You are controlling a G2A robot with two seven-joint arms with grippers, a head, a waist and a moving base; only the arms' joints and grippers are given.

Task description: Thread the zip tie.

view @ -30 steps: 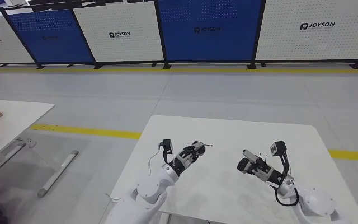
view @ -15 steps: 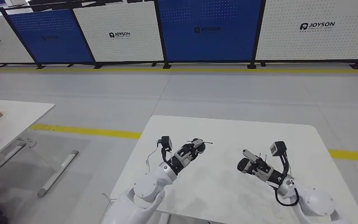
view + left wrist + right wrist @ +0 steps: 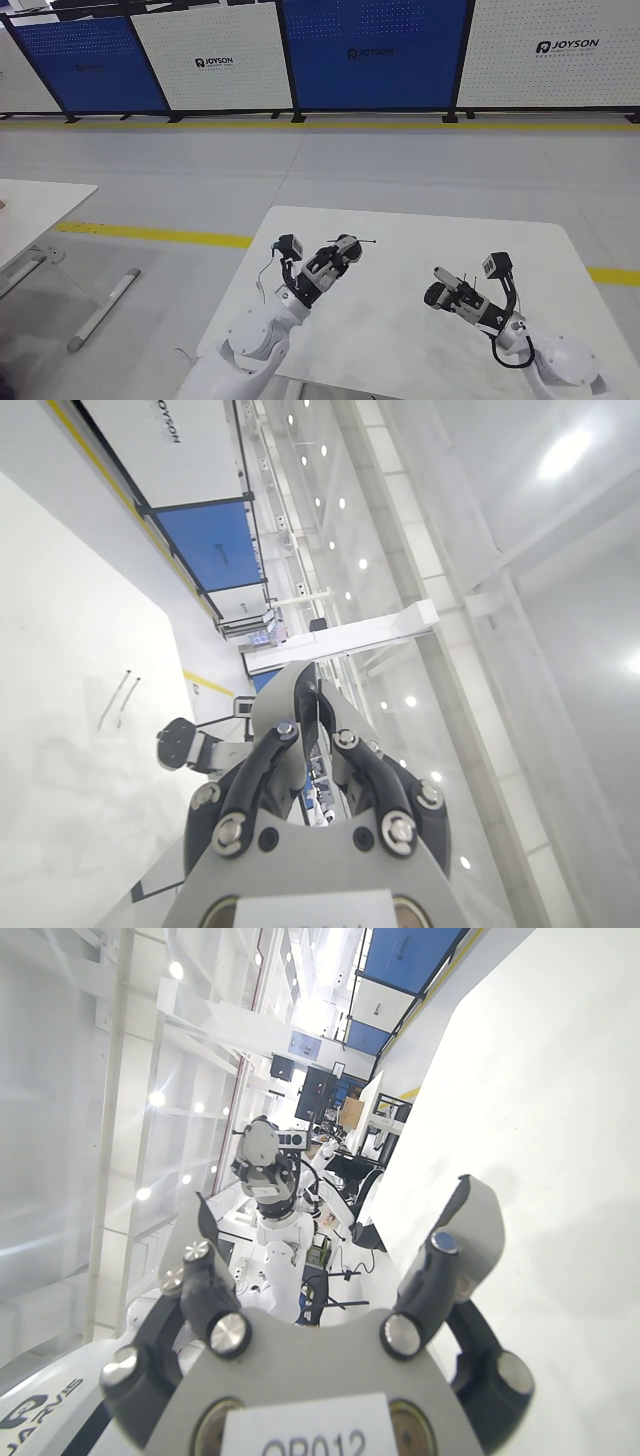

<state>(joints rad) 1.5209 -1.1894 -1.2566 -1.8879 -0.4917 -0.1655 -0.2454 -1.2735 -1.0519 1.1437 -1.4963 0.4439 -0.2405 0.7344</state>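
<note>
The left hand [image 3: 345, 247] stood over the counter [image 3: 400, 228], its arm leaning toward 1 o'clock, and its fingers [image 3: 280, 695] were clenched on the zip tie [image 3: 362, 241]. The long axis of the tie ran from 9 to 3 o'clock, with the free end pointing to 3 o'clock. Well apart at 3 o'clock, the right hand [image 3: 437, 283] pointed toward 10 o'clock, its fingers [image 3: 470, 1208] spread wide and grasping nothing. Two loose ties [image 3: 114, 700] lay side by side on the counter near it, almost parallel.
</note>
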